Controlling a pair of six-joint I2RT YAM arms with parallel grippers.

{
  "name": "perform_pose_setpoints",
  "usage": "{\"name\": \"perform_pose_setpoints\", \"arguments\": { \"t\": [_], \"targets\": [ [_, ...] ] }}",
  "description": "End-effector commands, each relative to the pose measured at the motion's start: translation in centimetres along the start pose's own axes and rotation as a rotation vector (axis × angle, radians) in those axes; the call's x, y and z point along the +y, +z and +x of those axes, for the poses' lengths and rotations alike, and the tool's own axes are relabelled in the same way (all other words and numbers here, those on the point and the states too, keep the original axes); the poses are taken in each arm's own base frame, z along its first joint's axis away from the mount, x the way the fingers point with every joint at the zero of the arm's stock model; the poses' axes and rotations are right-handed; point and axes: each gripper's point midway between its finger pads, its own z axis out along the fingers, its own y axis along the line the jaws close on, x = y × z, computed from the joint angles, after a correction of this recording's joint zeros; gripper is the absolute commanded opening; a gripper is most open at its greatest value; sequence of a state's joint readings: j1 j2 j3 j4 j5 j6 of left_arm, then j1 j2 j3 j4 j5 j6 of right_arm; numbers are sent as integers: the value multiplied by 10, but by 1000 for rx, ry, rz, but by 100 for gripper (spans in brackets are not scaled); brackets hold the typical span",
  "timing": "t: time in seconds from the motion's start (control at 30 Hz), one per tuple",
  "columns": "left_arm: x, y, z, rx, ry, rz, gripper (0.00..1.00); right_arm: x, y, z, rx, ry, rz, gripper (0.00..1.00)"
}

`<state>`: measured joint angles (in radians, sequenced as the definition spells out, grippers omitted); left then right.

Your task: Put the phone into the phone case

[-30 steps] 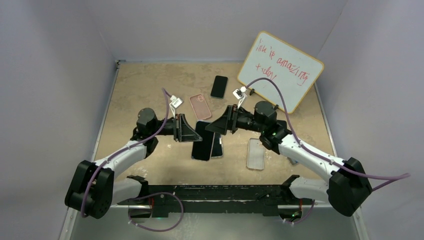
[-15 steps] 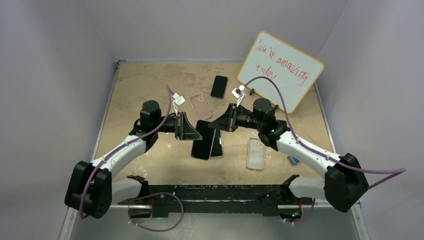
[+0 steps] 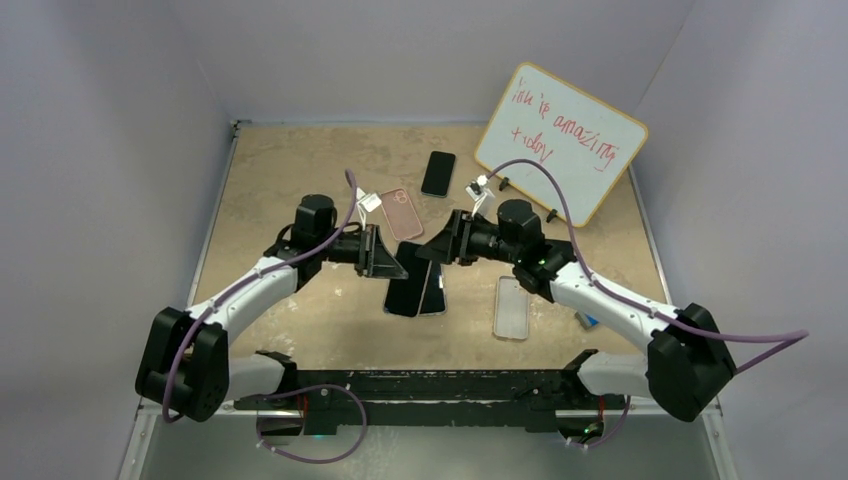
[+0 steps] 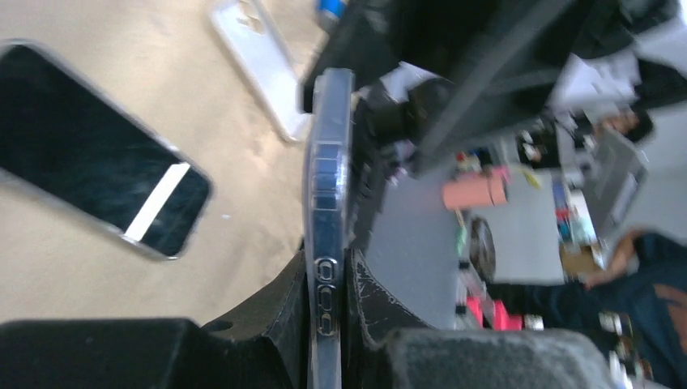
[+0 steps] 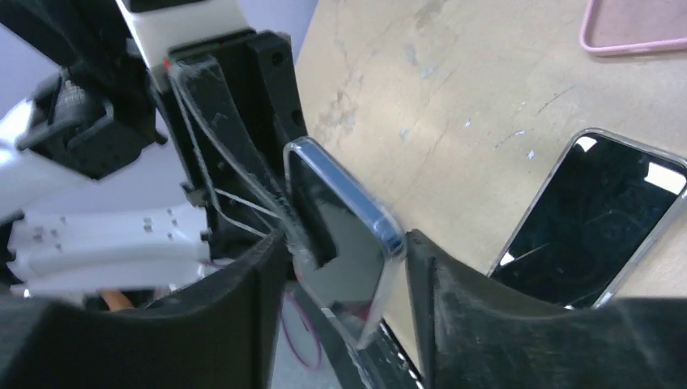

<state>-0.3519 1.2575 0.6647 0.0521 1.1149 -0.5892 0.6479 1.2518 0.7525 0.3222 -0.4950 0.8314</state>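
My left gripper [image 3: 390, 262] [image 4: 328, 279] is shut on a dark phone [image 3: 405, 288] with a clear rim and side buttons, and holds it about flat above the table [image 4: 327, 154]. My right gripper [image 3: 433, 250] [image 5: 344, 279] is open. Its fingers stand on either side of that phone's far end [image 5: 340, 235], with a gap at one finger. A second dark phone [image 3: 438, 292] [image 4: 97, 154] [image 5: 599, 219] lies flat just beneath. An empty clear phone case [image 3: 511, 307] [image 4: 259, 65] lies to the right.
A pink case [image 3: 400, 212] [image 5: 640, 24] lies behind the grippers, with a black phone [image 3: 438, 173] further back. A whiteboard [image 3: 560, 140] leans at the back right. A small blue object [image 3: 588, 320] lies under the right arm.
My left arm has moved right and forward with the phone. My right wrist has shifted slightly left, so its open fingers now stand around the phone's end.
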Motion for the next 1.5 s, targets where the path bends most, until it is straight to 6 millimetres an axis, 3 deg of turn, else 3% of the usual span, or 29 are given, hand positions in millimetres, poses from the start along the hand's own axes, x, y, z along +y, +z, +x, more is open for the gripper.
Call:
{"name": "perform_pose_setpoints", "arguments": {
  "t": [0.0,0.1,0.13,0.3,0.43,0.63,0.73,0.9,1.03,1.17,1.47],
  "targets": [
    [49,-7,-20,-97,-46,-296,0,24,-14,-31,-149,-17,-8,70],
    [62,-15,-29,-130,-77,-351,0,21,-22,-30,-169,-17,11,97],
    [70,-20,-32,-141,-96,-379,0,21,-24,-29,-173,-21,17,99],
    [119,-53,-48,-226,-216,-515,0,11,-42,-25,-205,-29,92,99],
    [169,-88,-73,-284,-300,-643,0,0,-53,-22,-240,-40,142,99],
    [200,-119,-120,-425,-366,-649,0,-16,-62,-18,-220,-52,253,99],
    [220,-130,-128,-422,-400,-700,0,-16,-64,-16,-224,-51,248,99],
    [244,-131,-108,-382,-489,-756,0,-24,-67,-13,-258,14,266,99],
    [257,-136,-92,-348,-534,-810,12,-45,-69,-8,-251,87,372,99],
    [262,-141,-80,-319,-562,-868,17,-61,-71,-3,-251,137,449,99],
    [269,-143,-57,-287,-636,-922,44,-67,-68,-2,-292,245,449,99]
  ]
}}
